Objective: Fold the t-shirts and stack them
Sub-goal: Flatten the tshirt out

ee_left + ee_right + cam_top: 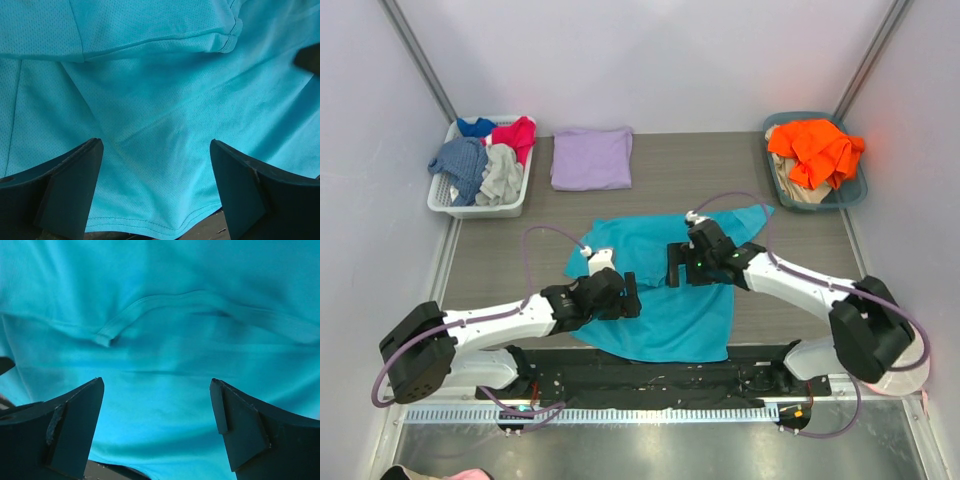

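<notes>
While left hand (631, 297) and right hand (675, 266) gape empty over the teal shirt (672, 322), bare table (490, 268) flanks its edges

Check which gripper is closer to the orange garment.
Right. The right gripper is open over the teal shirt, below-left of the orange garment; left gripper sits farther left and lower in the top view.
</notes>
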`<state>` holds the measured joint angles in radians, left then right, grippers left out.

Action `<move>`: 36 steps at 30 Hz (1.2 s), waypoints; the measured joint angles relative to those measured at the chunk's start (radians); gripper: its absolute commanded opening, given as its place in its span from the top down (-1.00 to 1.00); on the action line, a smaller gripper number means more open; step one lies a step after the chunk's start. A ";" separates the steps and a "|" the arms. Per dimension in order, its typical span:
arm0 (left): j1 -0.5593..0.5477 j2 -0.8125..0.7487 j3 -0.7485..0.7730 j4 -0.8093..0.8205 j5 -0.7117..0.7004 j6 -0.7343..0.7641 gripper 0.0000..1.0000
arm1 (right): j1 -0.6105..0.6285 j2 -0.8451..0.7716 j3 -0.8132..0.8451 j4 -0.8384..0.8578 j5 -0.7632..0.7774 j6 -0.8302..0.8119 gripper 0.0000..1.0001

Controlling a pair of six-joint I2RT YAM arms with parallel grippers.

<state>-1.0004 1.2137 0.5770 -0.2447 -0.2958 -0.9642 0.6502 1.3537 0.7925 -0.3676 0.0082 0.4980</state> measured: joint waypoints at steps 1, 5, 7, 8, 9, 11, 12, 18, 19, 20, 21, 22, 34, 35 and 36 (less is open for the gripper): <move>0.000 0.000 0.000 -0.001 0.000 0.001 -0.74 | 0.023 0.028 0.004 0.014 -0.013 0.004 -0.88; 0.000 -0.011 -0.002 -0.013 -0.001 0.002 -0.71 | 0.080 0.105 0.025 0.060 -0.041 0.026 -0.75; 0.000 -0.031 -0.011 -0.019 -0.002 0.000 -0.70 | 0.090 0.124 0.035 0.078 -0.048 0.034 -0.67; 0.000 -0.040 -0.015 -0.022 -0.002 0.000 -0.70 | 0.095 0.132 0.039 0.090 -0.051 0.037 -0.63; 0.000 -0.049 -0.021 -0.023 -0.004 -0.001 -0.70 | 0.098 0.140 0.043 0.103 -0.053 0.041 -0.56; 0.000 -0.065 -0.033 -0.027 -0.007 -0.003 -0.69 | 0.105 0.154 0.048 0.123 -0.058 0.051 -0.48; 0.000 -0.072 -0.039 -0.029 -0.008 -0.003 -0.69 | 0.106 0.161 0.050 0.133 -0.060 0.056 -0.41; 0.000 -0.088 -0.053 -0.046 -0.011 -0.007 -0.69 | 0.114 0.216 0.051 0.183 -0.068 0.067 -0.24; 0.000 -0.091 -0.053 -0.048 -0.011 -0.007 -0.69 | 0.114 0.228 0.051 0.190 -0.072 0.069 -0.22; 0.000 -0.095 -0.054 -0.049 -0.011 -0.008 -0.69 | 0.115 0.234 0.051 0.193 -0.072 0.070 -0.20; 0.000 -0.099 -0.055 -0.051 -0.011 -0.009 -0.68 | 0.115 0.241 0.051 0.198 -0.074 0.072 -0.14; 0.000 -0.103 -0.056 -0.052 -0.011 -0.009 -0.69 | 0.116 0.247 0.051 0.203 -0.074 0.073 -0.11; 0.000 -0.116 -0.069 -0.061 -0.012 -0.024 -0.68 | 0.123 0.290 0.065 0.242 -0.083 0.080 0.57; 0.000 -0.117 -0.071 -0.061 -0.012 -0.024 -0.68 | 0.123 0.290 0.067 0.245 -0.084 0.080 0.71; 0.000 -0.119 -0.072 -0.062 -0.012 -0.024 -0.68 | 0.123 0.290 0.068 0.248 -0.086 0.080 0.98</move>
<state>-1.0004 1.0950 0.5045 -0.3065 -0.3080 -0.9882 0.7734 1.6436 0.8604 -0.1196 -0.0780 0.5781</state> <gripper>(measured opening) 0.843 0.246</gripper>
